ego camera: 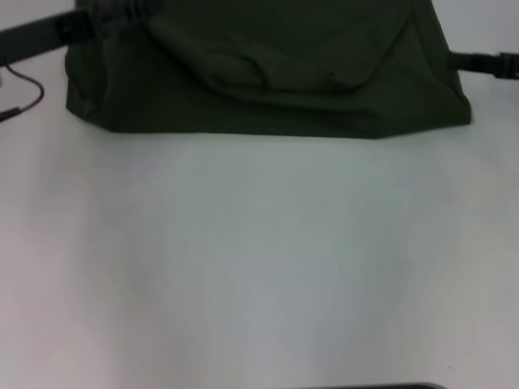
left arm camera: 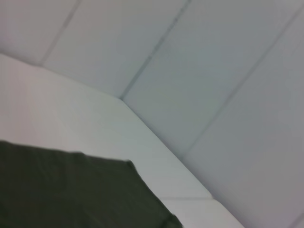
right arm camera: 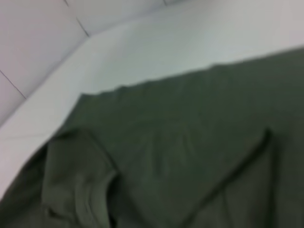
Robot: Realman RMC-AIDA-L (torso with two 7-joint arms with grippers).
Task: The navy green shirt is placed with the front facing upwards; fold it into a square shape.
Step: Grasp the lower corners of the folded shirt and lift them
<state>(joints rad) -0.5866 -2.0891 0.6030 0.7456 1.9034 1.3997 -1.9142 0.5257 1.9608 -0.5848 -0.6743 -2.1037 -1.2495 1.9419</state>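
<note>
The fingers of neither gripper can be made out, so whether they are released or clenched cannot be told. The left gripper (ego camera: 109, 14) shows only as a dark shape at the far left corner of the cloth in the head view, touching or overlapping the fabric there, with its dark arm running off toward the left edge. The right gripper (ego camera: 486, 61) shows as a dark bar just beside the right edge of the cloth, pointing in toward it. There is one garment, the navy green shirt (ego camera: 268, 73), lying on the far part of the white surface (ego camera: 259, 259); its near edge runs fairly straight across, and a softly folded layer with rounded creases lies on top of the lower layer. No lettering shows on the visible fabric. In the right wrist view the shirt (right arm camera: 190, 152) fills most of the picture, with a short sleeve folded over the body. In the left wrist view one corner of the shirt (left arm camera: 71, 190) lies on the surface. One thin dark cable (ego camera: 24, 93) loops at the far left.
</note>
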